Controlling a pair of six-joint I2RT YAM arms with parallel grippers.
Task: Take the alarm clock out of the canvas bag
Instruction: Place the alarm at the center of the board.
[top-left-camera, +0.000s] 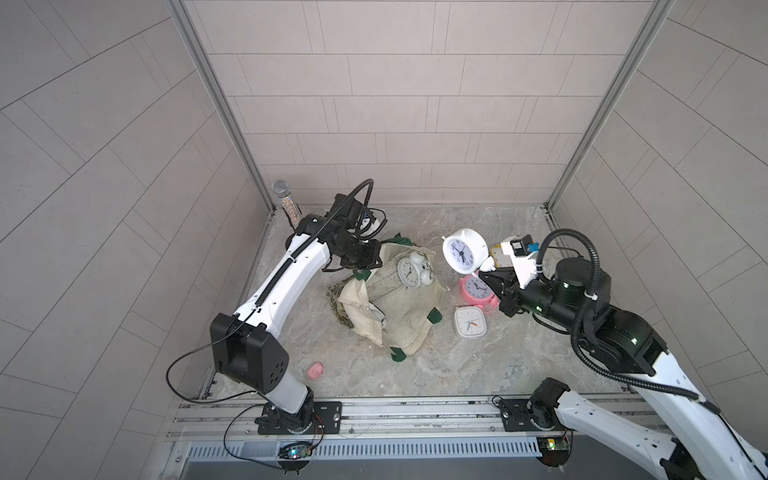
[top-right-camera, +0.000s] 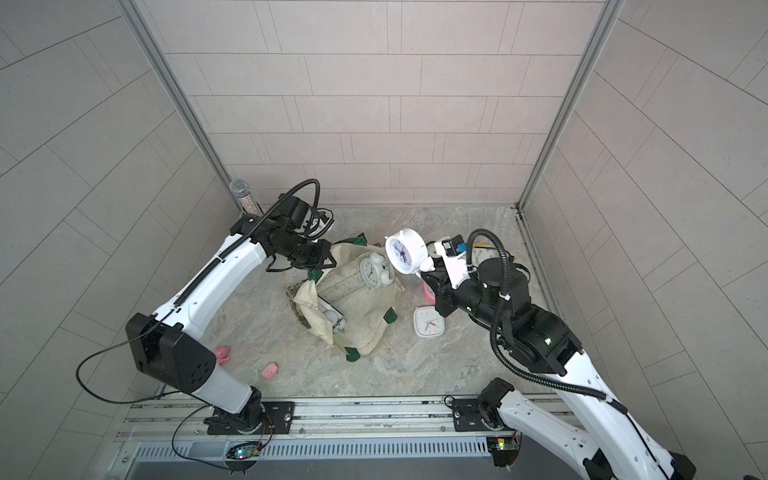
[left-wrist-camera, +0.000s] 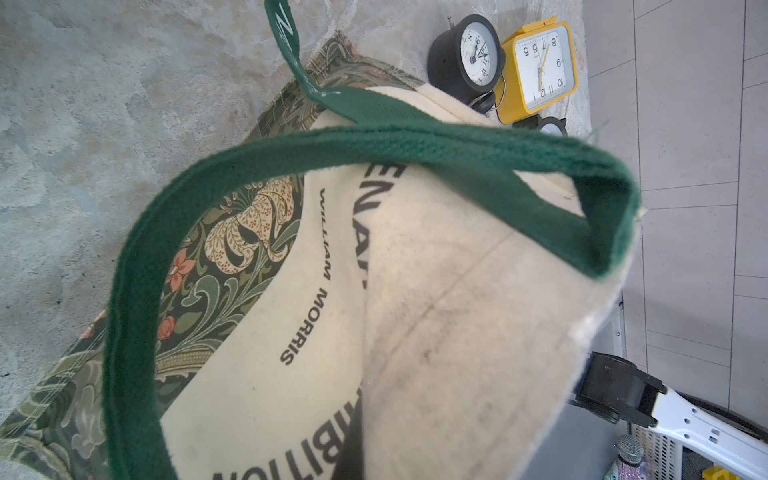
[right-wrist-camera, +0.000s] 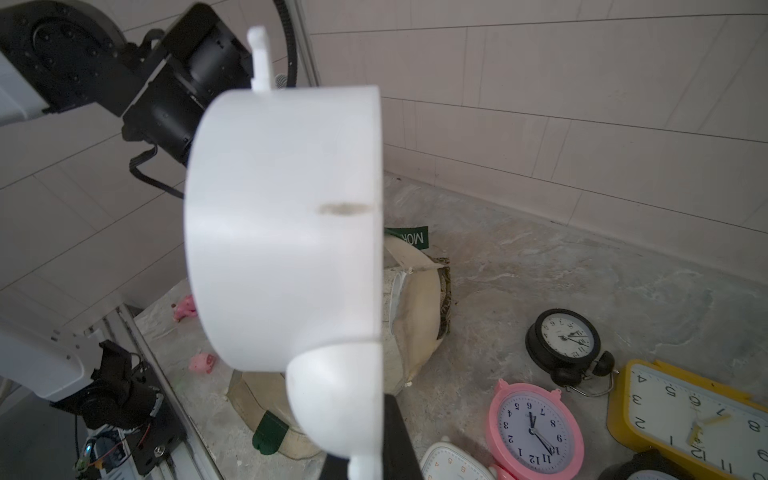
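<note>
Canvas bag (top-left-camera: 409, 311) lay slumped in the middle of the table with its mouth open. A pale twin-bell clock (top-left-camera: 411, 272) sat face up in that mouth, resting on the cream canvas. Deeper in a fold, something white and metallic (top-right-camera: 332, 318) peeked out. It was possibly another clock, but too buried to call.

Left gripper (top-left-camera: 368, 259) was clenched on the bag's far rim, right by a dark green strap handle (left-wrist-camera: 374, 145), with the cloth pulled up.

Over on the other side, the right gripper (top-left-camera: 487, 272) was clamped at one bell of the white twin-bell alarm clock (top-left-camera: 462, 251). That clock hung in the air, clear of the bag and its contents. Below it stood a pink alarm clock (top-left-camera: 476, 289), with a white square clock (top-left-camera: 470, 322) lying flat just beside it. Nearer the far wall sat a black round clock (right-wrist-camera: 563, 336) and a yellow rectangular clock (right-wrist-camera: 690, 419), close together.

Underneath it all was a grey marbled tabletop (top-left-camera: 457, 374), boxed in by pale tiled walls (top-left-camera: 395, 104) on three sides. Two little pink toys (top-right-camera: 270, 370) lay near the left arm's base, well apart from the bag. A glittery microphone (top-left-camera: 282, 193) stood upright in the far left corner.
</note>
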